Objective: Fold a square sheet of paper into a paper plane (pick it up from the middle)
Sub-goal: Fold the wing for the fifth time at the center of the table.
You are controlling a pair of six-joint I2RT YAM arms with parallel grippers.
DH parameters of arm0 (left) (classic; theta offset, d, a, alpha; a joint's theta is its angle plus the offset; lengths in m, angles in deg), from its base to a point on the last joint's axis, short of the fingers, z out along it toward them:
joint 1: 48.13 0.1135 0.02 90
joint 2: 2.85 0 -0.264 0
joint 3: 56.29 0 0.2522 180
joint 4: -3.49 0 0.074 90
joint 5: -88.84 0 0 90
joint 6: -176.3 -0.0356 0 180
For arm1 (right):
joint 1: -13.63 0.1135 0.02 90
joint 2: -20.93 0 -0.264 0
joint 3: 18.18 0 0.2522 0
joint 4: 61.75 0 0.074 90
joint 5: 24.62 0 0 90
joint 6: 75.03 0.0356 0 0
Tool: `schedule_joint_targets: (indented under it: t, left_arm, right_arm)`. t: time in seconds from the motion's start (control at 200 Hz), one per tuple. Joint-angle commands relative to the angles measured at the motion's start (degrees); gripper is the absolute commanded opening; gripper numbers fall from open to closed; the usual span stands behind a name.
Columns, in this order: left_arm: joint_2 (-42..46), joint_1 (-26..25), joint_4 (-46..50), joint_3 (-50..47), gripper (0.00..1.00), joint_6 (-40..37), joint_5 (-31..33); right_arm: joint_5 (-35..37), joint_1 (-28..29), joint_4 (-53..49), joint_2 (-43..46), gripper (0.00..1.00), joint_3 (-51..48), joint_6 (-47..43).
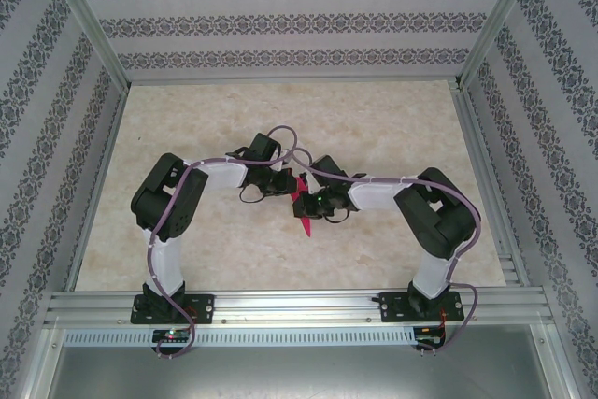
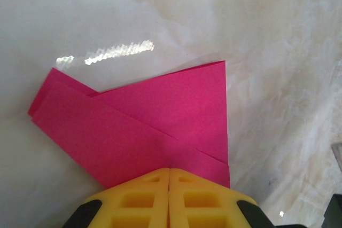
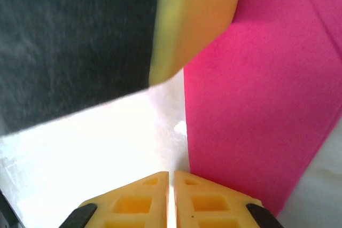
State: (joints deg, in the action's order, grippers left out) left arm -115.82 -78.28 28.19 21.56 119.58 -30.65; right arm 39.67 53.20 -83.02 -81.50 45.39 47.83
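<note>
right end effector [image 3: 171, 174] bottom middle, fingers pressed together | pink paper [image 3: 256, 105] all down the right | left end effector's finger [image 3: 195, 20] up top | tabletop [image 3: 96, 153] lower left

Paper [image 2: 160, 116] was thin, matt magenta and smooth, with sharp creases. Table [image 2: 278, 52] had a pale marbled top, glossy, and threw bright glare. Fingers [image 2: 141, 201] were yellow plastic, matt, with moulded recesses. Frame [image 1: 299, 306] was bare metal with a satin sheen. Walls [image 1: 280, 21] looked matt and patterned; material could not be told.
</note>
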Motion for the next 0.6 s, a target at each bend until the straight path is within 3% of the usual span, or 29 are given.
schedule_joint_targets:
  t: [0.0, 0.594]
  left_arm:
    - [-2.62, -0.1, 4.83, -2.13, 0.08, 1.42, 7.61]
    - [-2.76, -0.15, 4.93, -1.92, 0.08, 1.7, 7.44]
  right_arm:
    - [-0.78, 2.12, -3.67, 2.24, 0.12, -3.52, -1.64]
    - [-2.22, 3.9, 0.78, 10.2, 0.11, -17.37, 1.66]
